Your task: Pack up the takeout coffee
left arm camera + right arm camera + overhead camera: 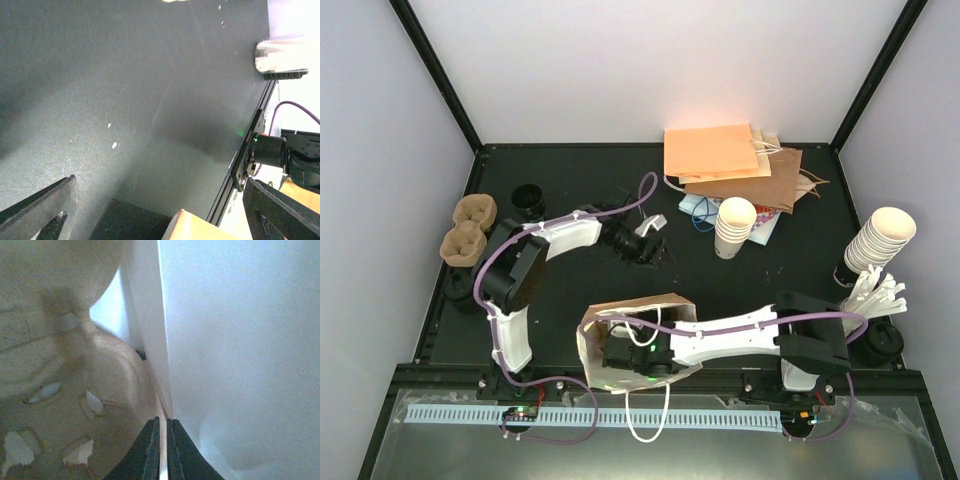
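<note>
1 takeout coffee [528,197] shows just a round black lid (seen top-down); left hand [162,212] gapes, right hand [162,440] pinches bag [630,305].

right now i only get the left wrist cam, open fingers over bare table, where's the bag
Observer: The paper bag sits open near the front edge, between the arm bases, closer in than the left gripper.
Operator: what's the right arm doing
Observer: The right gripper is in the bag's mouth, fingers closed, seemingly on its wall.
Operator: anything inside
Observer: What looks like a brown pulp carrier tray; no lidded cup visible there.
</note>
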Motion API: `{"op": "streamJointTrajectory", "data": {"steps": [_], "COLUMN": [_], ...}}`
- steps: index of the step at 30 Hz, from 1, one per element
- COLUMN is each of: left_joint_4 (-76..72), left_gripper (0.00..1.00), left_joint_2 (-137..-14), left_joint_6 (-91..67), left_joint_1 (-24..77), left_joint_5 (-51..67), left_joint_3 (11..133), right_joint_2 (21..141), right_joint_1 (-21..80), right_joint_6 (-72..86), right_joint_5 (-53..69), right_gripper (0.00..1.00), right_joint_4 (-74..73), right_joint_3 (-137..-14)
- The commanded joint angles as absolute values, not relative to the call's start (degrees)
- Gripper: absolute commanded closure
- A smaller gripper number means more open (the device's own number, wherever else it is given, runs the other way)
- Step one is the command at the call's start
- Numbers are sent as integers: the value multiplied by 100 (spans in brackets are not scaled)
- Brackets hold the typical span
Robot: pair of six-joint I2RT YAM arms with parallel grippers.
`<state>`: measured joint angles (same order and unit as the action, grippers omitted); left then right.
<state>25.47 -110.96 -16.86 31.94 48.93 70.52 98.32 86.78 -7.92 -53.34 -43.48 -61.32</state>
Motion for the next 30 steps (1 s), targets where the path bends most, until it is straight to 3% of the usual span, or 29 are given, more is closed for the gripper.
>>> {"op": "streamJointTrajectory", "data": {"steps": [1, 5, 14, 25, 30], "left_joint_4": [2453, 2678, 2868, 3275, 3760], "left_gripper": [7, 1, 1, 3, 4], "left_joint_2": [-10533, -9997, -8171, -5421, -4912], "left_joint_6": [-1820, -1766, -1776, -1709, -1702], "left_joint_1": [3091, 2931, 2830, 2766, 2767], "left_joint_5": [4592, 4320, 3197, 2286, 2031], "left_joint_3": [7445, 7583, 7323, 6289, 6314], "right_joint_2": [9652, 9350, 8935, 8565, 8327], "right_joint_1": [8681, 8675, 8592, 8352, 8279], "right_joint_6": [-537, -718, -1204, -1575, -1689], "right_joint_5": [-5135, -4754, -3582, -3849, -3970], "right_gripper": [91, 91, 91, 91, 91], "right_joint_4": [-4897, -5039, -5475, -5450, -5325], "right_joint_3": [-6244, -6388, -6975, -7722, -8190]}}
